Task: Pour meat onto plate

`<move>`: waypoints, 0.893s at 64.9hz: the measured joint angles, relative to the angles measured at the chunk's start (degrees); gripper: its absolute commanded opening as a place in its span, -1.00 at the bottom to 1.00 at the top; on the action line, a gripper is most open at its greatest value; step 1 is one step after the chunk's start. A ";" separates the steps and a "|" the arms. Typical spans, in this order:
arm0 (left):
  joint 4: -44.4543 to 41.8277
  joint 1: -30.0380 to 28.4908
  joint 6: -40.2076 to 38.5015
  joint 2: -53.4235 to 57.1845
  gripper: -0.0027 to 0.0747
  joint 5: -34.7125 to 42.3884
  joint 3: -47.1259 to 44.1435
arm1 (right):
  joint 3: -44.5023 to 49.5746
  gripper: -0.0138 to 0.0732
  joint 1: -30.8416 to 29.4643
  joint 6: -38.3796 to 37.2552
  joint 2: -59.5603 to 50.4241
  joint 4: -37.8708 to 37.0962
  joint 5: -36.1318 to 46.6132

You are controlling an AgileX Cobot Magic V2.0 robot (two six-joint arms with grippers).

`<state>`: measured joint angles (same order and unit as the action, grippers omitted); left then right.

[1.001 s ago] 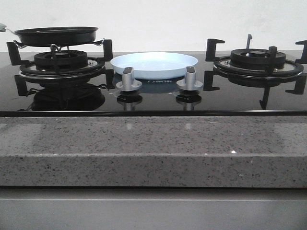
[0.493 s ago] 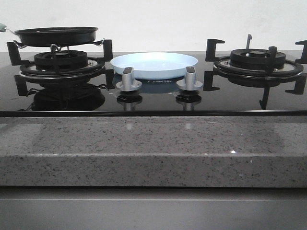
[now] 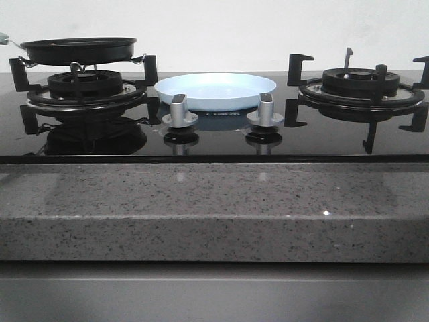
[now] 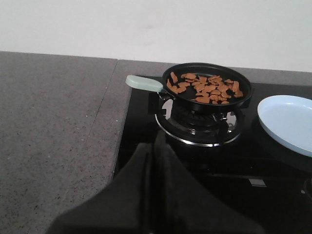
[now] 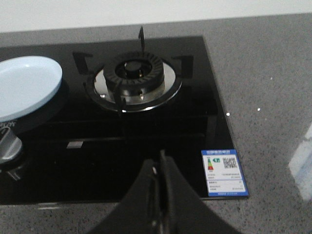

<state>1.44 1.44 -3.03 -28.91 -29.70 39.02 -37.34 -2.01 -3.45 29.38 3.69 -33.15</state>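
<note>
The meat point(image 4: 207, 87), many small orange-brown chunks, lies in a black frying pan point(image 4: 246, 97) with a pale green handle point(image 4: 144, 83) on the left burner; the pan also shows in the front view point(image 3: 78, 49). The pale blue plate point(image 3: 216, 91) sits on the stove between the burners, behind the two knobs; it also shows in the left wrist view point(image 4: 287, 122) and the right wrist view point(image 5: 24, 85). My left gripper point(image 4: 155, 146) is shut and empty, short of the pan. My right gripper point(image 5: 160, 163) is shut and empty, over the stove's front right part.
The black glass stove point(image 3: 322, 137) has a bare right burner grate point(image 3: 362, 87) and two silver knobs point(image 3: 179, 114) point(image 3: 265, 111) in front of the plate. A grey speckled counter point(image 3: 214, 208) runs along the front. A blue label point(image 5: 224, 172) is on the stove corner.
</note>
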 measured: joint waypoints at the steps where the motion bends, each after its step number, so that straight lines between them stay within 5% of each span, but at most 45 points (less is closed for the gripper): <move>1: 0.15 0.00 0.00 -0.46 -0.98 -0.11 0.00 | 0.00 -0.85 0.00 0.00 0.62 0.00 -0.20; 16: 0.25 0.00 0.00 -5.29 -0.86 -0.22 0.00 | 0.09 -0.72 0.00 0.00 6.41 0.00 -1.33; 27: 0.25 0.00 0.00 -8.47 0.16 -0.22 0.00 | 0.09 0.23 0.00 0.00 9.51 0.00 -1.66; 32: 0.34 0.00 0.00 -9.54 0.47 -0.22 0.00 | 0.09 0.54 0.00 0.00 10.62 0.00 -1.91; 58: 5.49 3.09 7.84 -13.75 0.53 -2.91 0.00 | -7.45 0.60 6.22 2.35 19.33 1.30 -9.21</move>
<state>6.93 4.53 4.82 -42.66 -32.61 39.02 -44.79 4.21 -1.10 48.72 4.99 -42.36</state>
